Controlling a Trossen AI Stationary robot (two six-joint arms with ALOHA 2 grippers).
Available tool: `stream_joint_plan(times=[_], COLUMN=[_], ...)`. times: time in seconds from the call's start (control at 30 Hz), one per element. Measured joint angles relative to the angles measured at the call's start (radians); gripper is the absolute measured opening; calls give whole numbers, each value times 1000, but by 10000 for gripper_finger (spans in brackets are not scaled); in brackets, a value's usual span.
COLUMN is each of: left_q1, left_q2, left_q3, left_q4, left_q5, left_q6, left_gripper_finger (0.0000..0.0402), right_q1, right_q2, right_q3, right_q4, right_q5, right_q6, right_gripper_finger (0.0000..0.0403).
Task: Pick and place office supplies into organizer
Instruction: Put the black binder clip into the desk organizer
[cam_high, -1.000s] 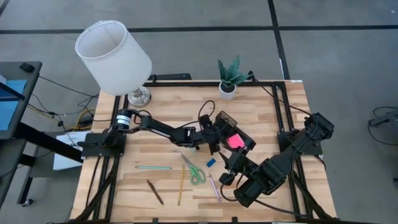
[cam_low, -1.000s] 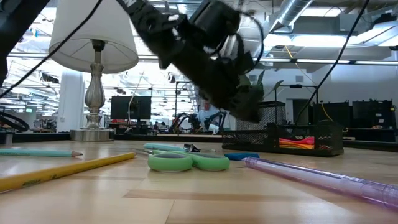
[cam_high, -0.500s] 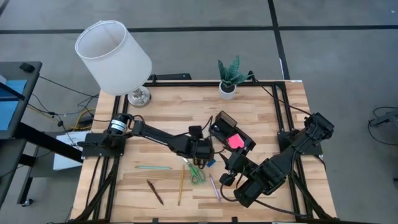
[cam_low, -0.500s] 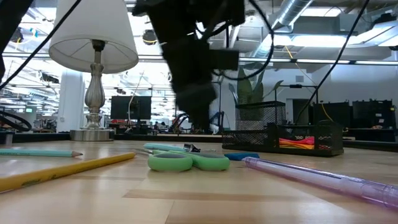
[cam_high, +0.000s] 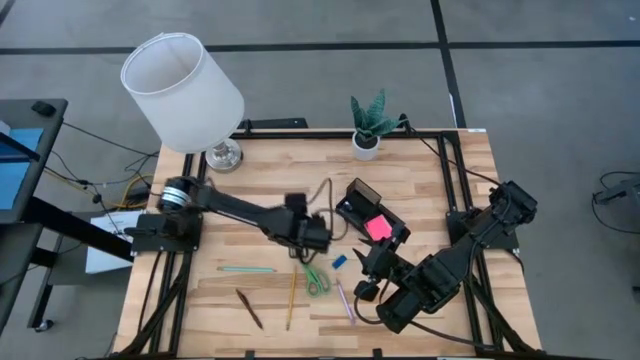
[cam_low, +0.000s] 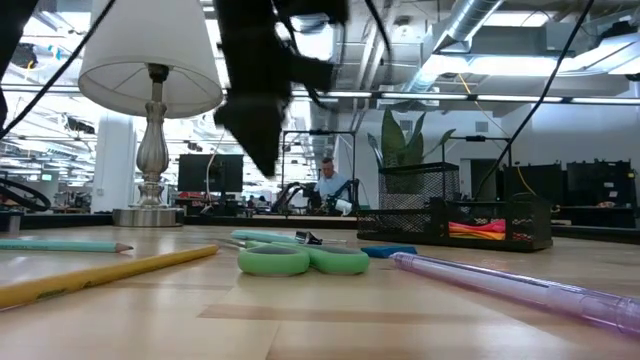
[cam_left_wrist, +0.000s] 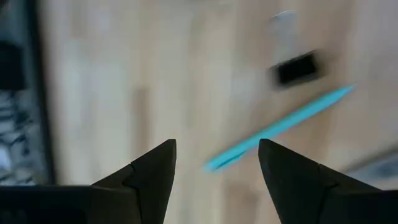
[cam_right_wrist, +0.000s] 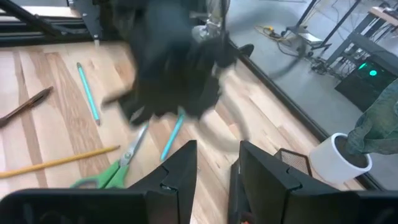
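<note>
Two wide, empty fingers of the left gripper could nudge scissors at six o'clock if lowered carelessly.

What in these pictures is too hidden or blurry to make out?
- Organizer, high view: the back compartments' contents are too small to see; only the pink sticky-note pad shows.
- Left end effector, low view: a dark motion-blurred shape, fingers indistinct.
- Small black object, left wrist view: too blurred to identify.
- Purple pen, low view: near end cut off by the edge.
</note>
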Motion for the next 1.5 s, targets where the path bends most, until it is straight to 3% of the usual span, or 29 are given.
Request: stream_joint_plan(times=[0.17,0.3,0.4,0.5,0.63,0.73,0.83,1.0,1.23,1.5], left_q1=[6,-8,-28,-46,-36,-18,-10,-9,-3,-3], left_q2=[-187,-394,-540,-642,-672,-641,-603,-486,-298,-178], left_q3=[-1,-124,-345,-590,-853,-952,-960,-915,-827,-723], left_q4=[-191,-132,121,461,976,1294,1367,1355,1353,1356], left_q5=[-102,-127,-88,37,211,295,288,169,158,168], left_q6=[-101,-226,-296,-344,-244,-147,-28,82,56,-26], left_gripper_finger=[222,222,222,222,222,222,222,229,258,275], right_q1=[0,0,0,0,-1,-1,-1,-1,-8,-8], right_q2=[0,0,0,0,0,0,0,0,0,0], right_q3=[0,0,0,0,0,0,0,0,0,0], right_q4=[0,1,0,1,9,16,19,23,27,30], right_q5=[-24,-36,-36,-36,-36,-36,-36,-36,-36,-37], right_q6=[8,19,34,34,34,34,33,2,0,0], right_gripper_finger=[114,114,114,114,114,114,114,114,114,114])
